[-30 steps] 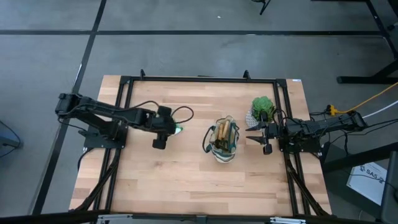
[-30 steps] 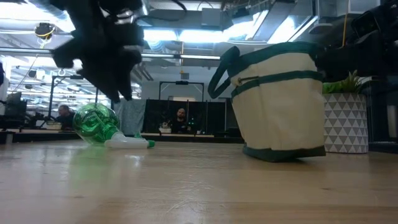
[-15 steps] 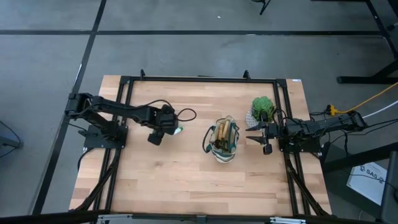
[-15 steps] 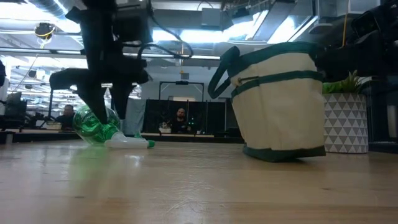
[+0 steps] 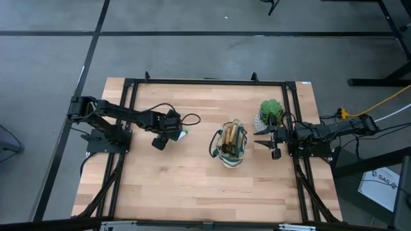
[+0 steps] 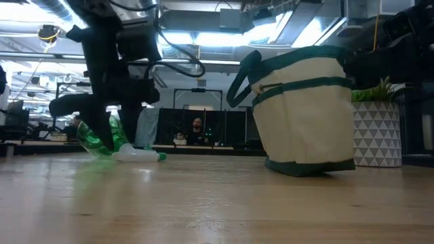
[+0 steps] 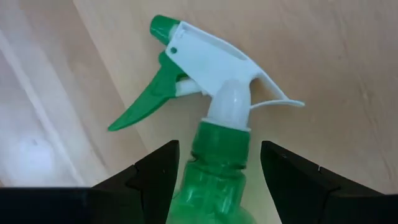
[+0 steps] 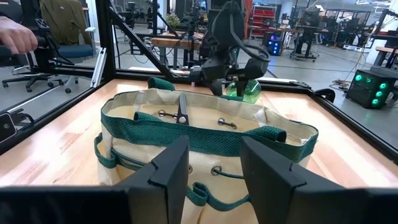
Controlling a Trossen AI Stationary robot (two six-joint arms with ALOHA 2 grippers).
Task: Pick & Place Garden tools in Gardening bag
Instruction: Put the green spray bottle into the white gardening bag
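Fingers of the left tool (image 7: 214, 180) stand apart on either side of the green spray bottle (image 7: 214, 155), one dark pad (image 7: 155, 171) beside its neck on each flank, a sliver of counter showing between pad and plastic, so nothing is clamped yet. The bottle lies on its side on the wooden counter (image 5: 192, 186), its white and green trigger head pointing away from the wrist. From the low view the left tool (image 6: 112, 139) reaches down over the bottle (image 6: 102, 139), whose white head rests on the boards toward the bag. From above, the left tool (image 5: 168, 131) sits on the left half of the counter with a green edge of the bottle (image 5: 183, 135) peeking out beside it, toward the bag.

Farther along, near the counter's middle, the beige gardening bag (image 5: 231, 144) with dark green trim stands upright, wooden handles (image 5: 228, 136) sticking out of it. The bottle lies well apart from it.

Beyond the bag, the right tool (image 5: 262, 141) waits just beside its right flank, fingers (image 8: 165, 177) parted and empty. A green plant in a white pot (image 5: 270, 112) stands near the right arm, toward the counter's far edge.
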